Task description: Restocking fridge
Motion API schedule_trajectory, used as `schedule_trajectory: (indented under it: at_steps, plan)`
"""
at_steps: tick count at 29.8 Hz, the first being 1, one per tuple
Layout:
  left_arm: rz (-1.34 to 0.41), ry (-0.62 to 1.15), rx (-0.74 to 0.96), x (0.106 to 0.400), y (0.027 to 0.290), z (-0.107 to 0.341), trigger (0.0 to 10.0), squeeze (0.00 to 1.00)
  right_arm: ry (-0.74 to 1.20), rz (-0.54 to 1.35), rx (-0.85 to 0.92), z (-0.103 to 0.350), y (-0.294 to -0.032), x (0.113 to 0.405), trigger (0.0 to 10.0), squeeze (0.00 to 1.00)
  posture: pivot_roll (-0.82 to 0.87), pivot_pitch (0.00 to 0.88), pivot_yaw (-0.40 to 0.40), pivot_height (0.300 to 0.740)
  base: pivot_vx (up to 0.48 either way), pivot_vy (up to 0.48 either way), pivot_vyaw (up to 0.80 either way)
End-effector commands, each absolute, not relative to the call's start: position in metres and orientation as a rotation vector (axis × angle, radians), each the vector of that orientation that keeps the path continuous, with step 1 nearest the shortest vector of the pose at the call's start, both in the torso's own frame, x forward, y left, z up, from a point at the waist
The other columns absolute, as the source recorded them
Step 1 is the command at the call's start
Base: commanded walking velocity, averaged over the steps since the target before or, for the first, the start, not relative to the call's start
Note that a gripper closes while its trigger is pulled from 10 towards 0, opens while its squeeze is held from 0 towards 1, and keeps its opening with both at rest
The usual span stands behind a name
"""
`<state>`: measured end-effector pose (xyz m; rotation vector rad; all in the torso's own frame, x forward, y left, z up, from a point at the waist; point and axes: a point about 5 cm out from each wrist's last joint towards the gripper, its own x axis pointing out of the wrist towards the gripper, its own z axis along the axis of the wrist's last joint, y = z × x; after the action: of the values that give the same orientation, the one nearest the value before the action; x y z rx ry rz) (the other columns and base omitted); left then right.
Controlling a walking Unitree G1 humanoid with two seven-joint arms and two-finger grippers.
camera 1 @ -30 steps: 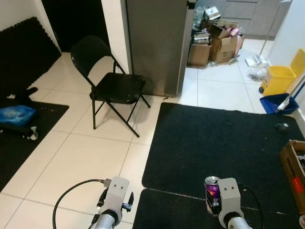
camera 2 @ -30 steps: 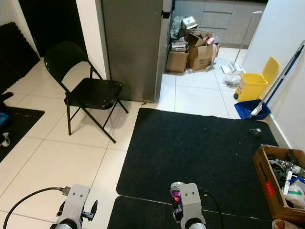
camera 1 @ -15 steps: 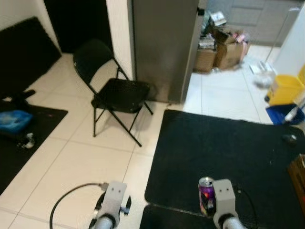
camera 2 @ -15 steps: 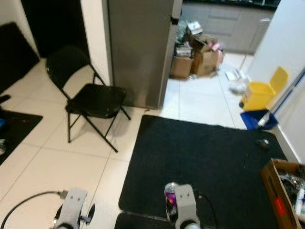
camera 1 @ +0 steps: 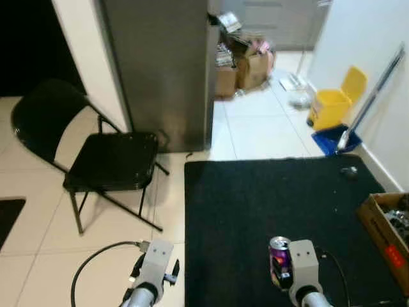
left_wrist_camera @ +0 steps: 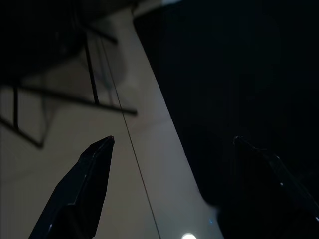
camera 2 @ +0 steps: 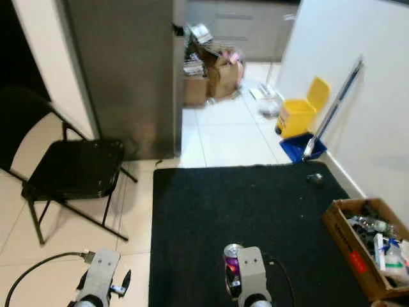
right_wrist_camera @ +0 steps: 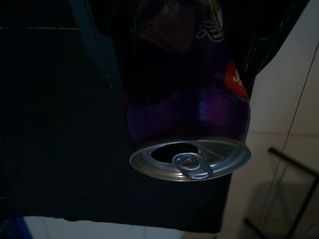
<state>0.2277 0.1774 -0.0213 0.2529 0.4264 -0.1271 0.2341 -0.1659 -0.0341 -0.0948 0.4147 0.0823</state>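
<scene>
- The right gripper (right_wrist_camera: 189, 59) holds a purple can (camera 1: 279, 259) upright between its fingers, above the black mat (camera 1: 268, 211).
- The left gripper (left_wrist_camera: 172, 149) has its fingers spread wide, empty, over the tile floor (camera 1: 57, 256).
- The grey fridge (camera 1: 160, 64) stands ahead, beside a folding chair (camera 1: 96, 160).

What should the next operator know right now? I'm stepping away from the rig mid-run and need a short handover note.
Right end effector: shut on a purple can, held upright low in front of the robot, over the black mat.
Left end effector: open, holding nothing, hanging over the edge where the mat meets the tiled floor.
Fridge: ahead and to the left, past the mat, door closed. A black folding chair stands by it.
Cardboard box of supplies sits on the right.
Done: can picked up.
Left: reach the fridge, open it, put the can inside.
</scene>
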Motion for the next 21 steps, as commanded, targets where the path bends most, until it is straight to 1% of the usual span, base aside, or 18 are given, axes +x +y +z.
schedule_trajectory:
  at_steps: [1, 21]
  plan:
    - [-0.146, 0.448, 0.258, 0.2223, 0.1738, -0.0262, 10.0, 0.00, 0.431, 0.068, -0.101, -0.0366, -0.1710, 0.2307, 10.0, 0.00, -0.05, 0.072, -0.020, 0.740, 0.446, 0.000, -0.41]
    - [-0.149, 0.445, 0.261, 0.2240, 0.1732, -0.0257, 10.0, 0.00, 0.429, 0.069, -0.105, -0.0362, -0.1711, 0.2315, 10.0, 0.00, -0.05, 0.065, -0.021, 0.740, 0.442, 0.000, 0.00]
